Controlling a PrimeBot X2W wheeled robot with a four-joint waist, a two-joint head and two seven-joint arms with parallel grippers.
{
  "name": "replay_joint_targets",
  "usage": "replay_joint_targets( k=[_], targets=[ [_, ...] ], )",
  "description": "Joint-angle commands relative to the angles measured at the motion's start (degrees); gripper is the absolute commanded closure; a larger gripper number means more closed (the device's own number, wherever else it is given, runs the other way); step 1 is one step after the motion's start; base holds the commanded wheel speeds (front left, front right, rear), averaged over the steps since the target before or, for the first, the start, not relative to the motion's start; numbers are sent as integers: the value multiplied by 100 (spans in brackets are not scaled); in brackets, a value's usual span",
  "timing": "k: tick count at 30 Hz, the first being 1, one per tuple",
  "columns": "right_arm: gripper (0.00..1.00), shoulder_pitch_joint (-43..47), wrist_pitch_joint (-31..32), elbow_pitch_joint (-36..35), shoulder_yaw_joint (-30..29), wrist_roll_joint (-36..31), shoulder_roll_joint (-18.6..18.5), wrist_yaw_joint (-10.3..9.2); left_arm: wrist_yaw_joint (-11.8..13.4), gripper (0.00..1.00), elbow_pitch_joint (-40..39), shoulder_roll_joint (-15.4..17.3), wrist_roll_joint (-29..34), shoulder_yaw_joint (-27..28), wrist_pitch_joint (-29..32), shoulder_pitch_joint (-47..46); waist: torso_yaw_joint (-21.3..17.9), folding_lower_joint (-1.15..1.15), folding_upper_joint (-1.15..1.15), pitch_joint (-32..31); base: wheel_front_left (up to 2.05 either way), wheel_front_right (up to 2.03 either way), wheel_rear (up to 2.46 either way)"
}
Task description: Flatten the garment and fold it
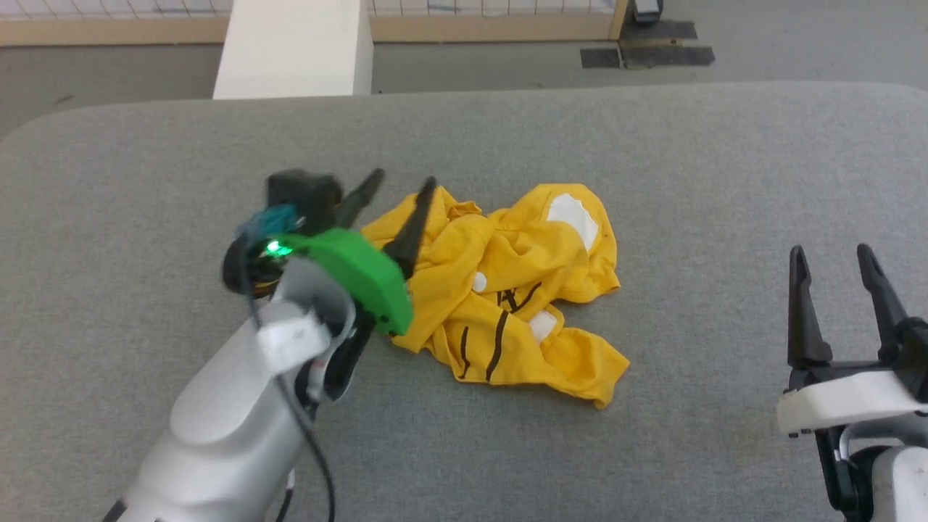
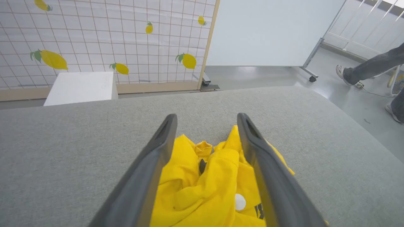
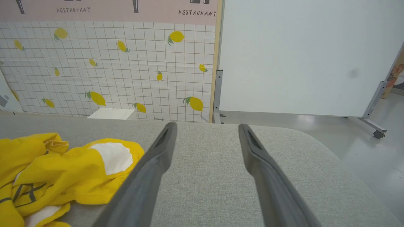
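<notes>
While hovering wide open over the left side of the crumpled yellow T-shirt [image 1: 507,290], heaped near the middle of the grey table [image 1: 145,181], best to lower the left gripper [image 1: 404,178] onto one outer layer. Pinch a hem or sleeve, not bunched folds; bring the right gripper [image 1: 831,250], also spread and empty well aside, to the far edge.

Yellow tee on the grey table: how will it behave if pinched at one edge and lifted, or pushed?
Likely floppy: the garment lies crumpled in soft folds, so a one-point lift would probably leave it draping. Probably light, as the fabric looks thin. Pushed, it may bunch rather than slide; the table surface looks textured.
</notes>
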Motion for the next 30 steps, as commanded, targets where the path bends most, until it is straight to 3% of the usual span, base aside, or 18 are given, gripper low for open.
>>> replay_joint_targets(
  k=[1, 6, 11, 13, 17, 25, 30],
  targets=[
    [0, 103, 4, -11, -1, 46, 1, -9, 166, 0, -170, 167, 144, 105, -293, 311, 91, 0, -1, -178, 0, 0, 0],
    [0, 312, -16, 21, 6, 115, 1, -9, 732, 0, -870, 537, 409, 493, -1235, 1296, 131, 0, -1, -333, 0, 0, 0],
    [0, 469, -9, 24, 42, 156, 1, -9, 1040, 0, -1535, 693, 696, 988, -1452, 2309, 166, 0, -1, -370, 0, 0, 0],
    [0, 504, -2, 24, 73, 170, 1, -9, 1125, 0, -1854, 615, 918, 1363, -1458, 2700, 185, 0, -1, -361, 0, 0, 0],
    [0, 553, 11, 37, 128, 185, 1, -9, 1057, 0, -2295, 267, 1301, 2023, -1461, 3436, 237, 0, -1, -364, 0, 0, 0],
    [0, 466, 212, -126, 241, 21, 1, -9, 479, 0, -2348, -315, 1890, 2584, -1462, 3907, 440, 0, -1, -354, 0, 0, 0],
    [0, 338, 1039, -239, 731, -140, 1, -9, 200, 0, -2294, -586, 2136, 2769, -1462, 3836, 591, 0, -1, -267, 0, 0, 0]
  ],
)
